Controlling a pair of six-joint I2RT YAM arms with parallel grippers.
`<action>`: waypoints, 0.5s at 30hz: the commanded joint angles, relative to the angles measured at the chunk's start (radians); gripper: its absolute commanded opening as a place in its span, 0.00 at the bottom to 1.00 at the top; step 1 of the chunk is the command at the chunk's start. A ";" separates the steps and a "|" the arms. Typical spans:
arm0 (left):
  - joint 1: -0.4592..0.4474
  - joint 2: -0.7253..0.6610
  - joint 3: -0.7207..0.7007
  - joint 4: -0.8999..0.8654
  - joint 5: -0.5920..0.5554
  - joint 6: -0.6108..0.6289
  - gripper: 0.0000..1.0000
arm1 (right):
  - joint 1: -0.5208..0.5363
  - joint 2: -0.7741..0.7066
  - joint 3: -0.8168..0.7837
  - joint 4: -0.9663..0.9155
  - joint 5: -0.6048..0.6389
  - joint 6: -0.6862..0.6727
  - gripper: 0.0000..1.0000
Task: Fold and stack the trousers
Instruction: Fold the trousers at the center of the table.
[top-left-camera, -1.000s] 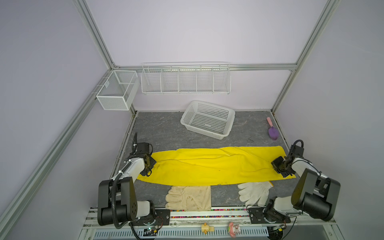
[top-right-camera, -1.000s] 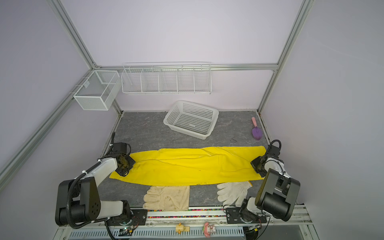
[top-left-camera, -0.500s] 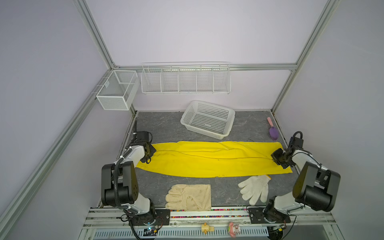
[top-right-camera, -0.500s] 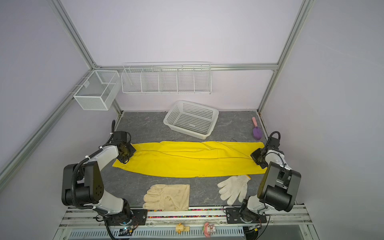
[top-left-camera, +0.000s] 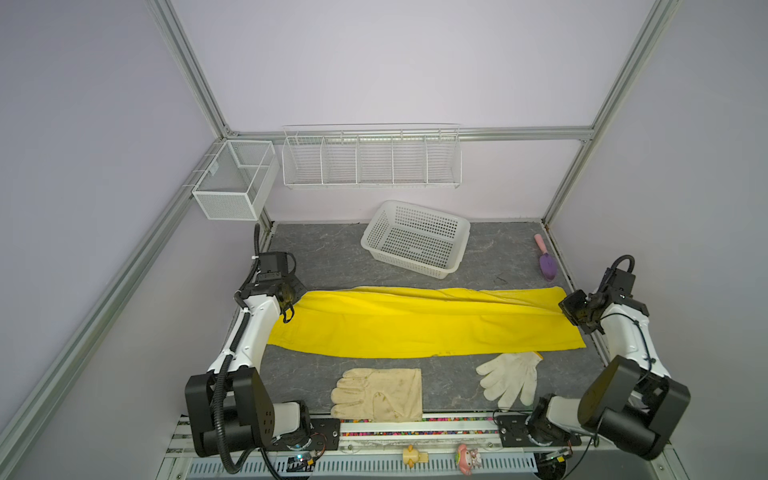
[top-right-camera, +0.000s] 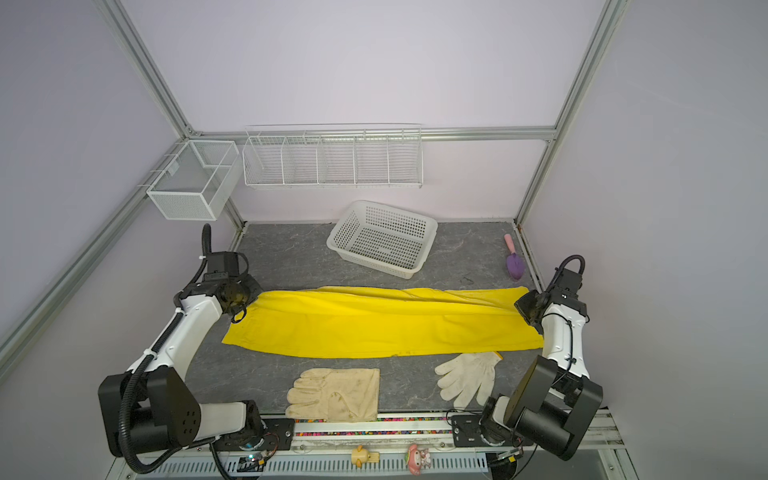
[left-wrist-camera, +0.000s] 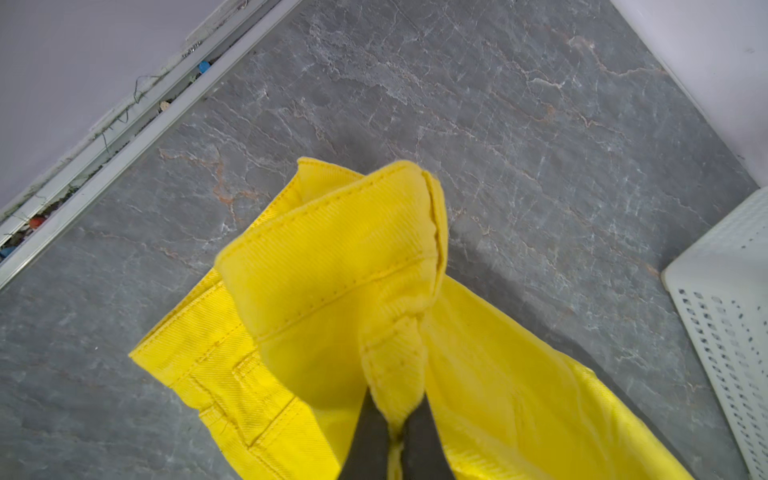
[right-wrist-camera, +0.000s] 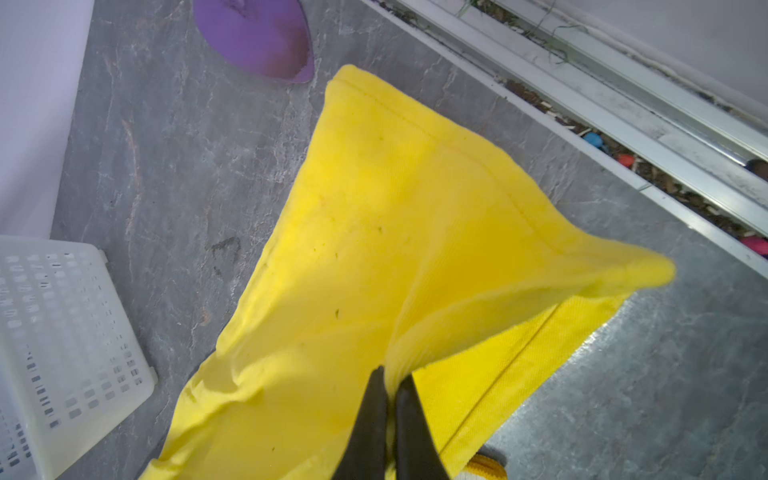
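Bright, even, soft-shadowed light; wrist views blur close up.

Matt twill-cloth trousers (left-wrist-camera: 332, 266)

White perforated basket (top-left-camera: 415, 239) at back of grey desk (top-left-camera: 324, 253); purple scoop (top-left-camera: 547, 261) near far right corner. Cream leather glove (top-left-camera: 380, 395) and white knitted glove (top-left-camera: 509, 376) near front edge, apart. Wire rack (top-left-camera: 372, 160) on back wall.
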 joint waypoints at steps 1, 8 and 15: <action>0.007 -0.031 -0.083 -0.032 0.018 -0.005 0.00 | -0.028 0.000 -0.068 0.029 0.030 -0.030 0.07; 0.007 -0.115 -0.205 -0.041 0.010 -0.008 0.00 | -0.058 0.031 -0.186 0.098 0.071 -0.071 0.07; 0.007 -0.180 -0.336 -0.043 0.042 -0.071 0.08 | -0.086 0.082 -0.148 0.101 0.047 -0.078 0.07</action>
